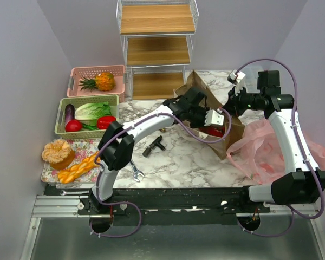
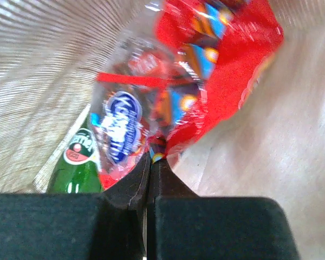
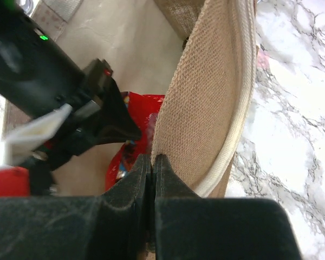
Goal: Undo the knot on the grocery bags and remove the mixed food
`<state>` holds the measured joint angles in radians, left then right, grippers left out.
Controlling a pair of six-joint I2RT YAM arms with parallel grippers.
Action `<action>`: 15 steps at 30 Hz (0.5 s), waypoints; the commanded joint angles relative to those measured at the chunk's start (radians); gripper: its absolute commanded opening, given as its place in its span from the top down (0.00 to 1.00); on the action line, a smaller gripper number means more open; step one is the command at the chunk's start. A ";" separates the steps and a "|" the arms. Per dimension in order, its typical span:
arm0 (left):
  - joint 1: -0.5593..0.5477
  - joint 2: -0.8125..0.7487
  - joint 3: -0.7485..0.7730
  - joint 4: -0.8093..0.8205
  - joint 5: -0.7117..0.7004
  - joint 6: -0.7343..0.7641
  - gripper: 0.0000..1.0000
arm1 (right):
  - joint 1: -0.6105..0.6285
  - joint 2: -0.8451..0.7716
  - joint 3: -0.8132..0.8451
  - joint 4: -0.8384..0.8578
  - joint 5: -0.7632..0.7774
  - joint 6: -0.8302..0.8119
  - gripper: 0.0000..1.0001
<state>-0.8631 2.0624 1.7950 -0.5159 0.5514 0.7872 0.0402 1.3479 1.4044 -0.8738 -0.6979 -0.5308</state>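
Note:
The brown paper bag [image 1: 201, 89] lies tilted on the marble table, its mouth facing up. My left gripper [image 1: 218, 123] reaches inside it and is shut [image 2: 151, 158] on the edge of the red crinkly snack packet [image 2: 216, 70]. The green bottle [image 2: 78, 162] lies beside the packet in the bag. My right gripper [image 1: 231, 106] is shut [image 3: 153, 158] on the bag's rim [image 3: 200, 97] next to its pale handle [image 3: 239, 114]. The pink plastic bag [image 1: 260, 154] lies slack at the right under the right arm; its knot is not in view.
A green basket [image 1: 62, 111] holds lettuce, eggplant and red vegetables. A pink basket [image 1: 78, 73] holds the pineapple. A bun [image 1: 57, 151] and orange pieces [image 1: 78, 169] lie on a floral mat. A black tool [image 1: 153, 144] and a wrench [image 1: 136, 173] lie mid-table. A wire shelf [image 1: 157, 43] stands behind.

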 commanded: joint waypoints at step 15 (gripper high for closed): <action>0.150 -0.215 0.222 -0.006 0.178 -0.324 1.00 | 0.009 -0.029 0.025 0.238 0.015 0.177 0.18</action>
<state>-0.7441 1.9110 1.9278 -0.5636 0.6590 0.5400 0.0402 1.3464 1.3983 -0.7128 -0.6933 -0.4168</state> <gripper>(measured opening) 0.009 0.739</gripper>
